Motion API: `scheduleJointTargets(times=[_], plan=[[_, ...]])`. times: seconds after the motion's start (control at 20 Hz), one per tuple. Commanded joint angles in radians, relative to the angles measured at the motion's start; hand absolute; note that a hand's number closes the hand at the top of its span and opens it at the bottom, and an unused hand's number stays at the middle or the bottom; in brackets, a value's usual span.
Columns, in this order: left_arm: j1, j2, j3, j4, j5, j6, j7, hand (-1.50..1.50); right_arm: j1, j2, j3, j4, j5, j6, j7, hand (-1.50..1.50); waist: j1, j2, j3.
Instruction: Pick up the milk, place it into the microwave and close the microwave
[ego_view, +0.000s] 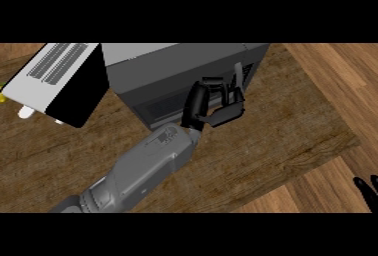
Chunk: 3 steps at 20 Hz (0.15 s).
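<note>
**Left hand at the microwave front, door shut**

Nearest to us, at the right edge, our right hand (367, 188) rests with only its fingers showing, straight and pointing up, holding nothing.

From the near left our left forearm (140, 172) runs slantwise over the wooden counter (280, 150) toward the far middle.

At its end, our left hand (215, 104) is up against the near right part of the microwave (177, 65). Its fingers are curled in toward the thumb, and we see nothing held between them.

The microwave stands at the far side of the counter as a grey box with a dark front. Its door (63, 80) is shut, and to its left is a separate pale box with slots on top and a black side. Small white parts stick out at the near side of that pale box.

We see the milk nowhere on the counter or in either hand. The inside of the microwave is hidden from us, so we cannot tell whether the milk is there.
</note>
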Motion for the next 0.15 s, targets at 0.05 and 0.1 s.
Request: scheduleJointTargets(times=[0.05,0.1], plan=[[-0.069,0.000,0.023,0.080,0.027,-0.030,0.011,1.50,0.016,-0.018,-0.004,-0.014,-0.020,0.033,-0.003,-1.50,-0.018,0.016,0.000],[-0.079,0.000,0.026,0.092,0.023,-0.030,0.010,1.50,0.011,-0.024,-0.013,-0.016,-0.019,0.028,0.002,-1.50,-0.007,0.017,0.000]])
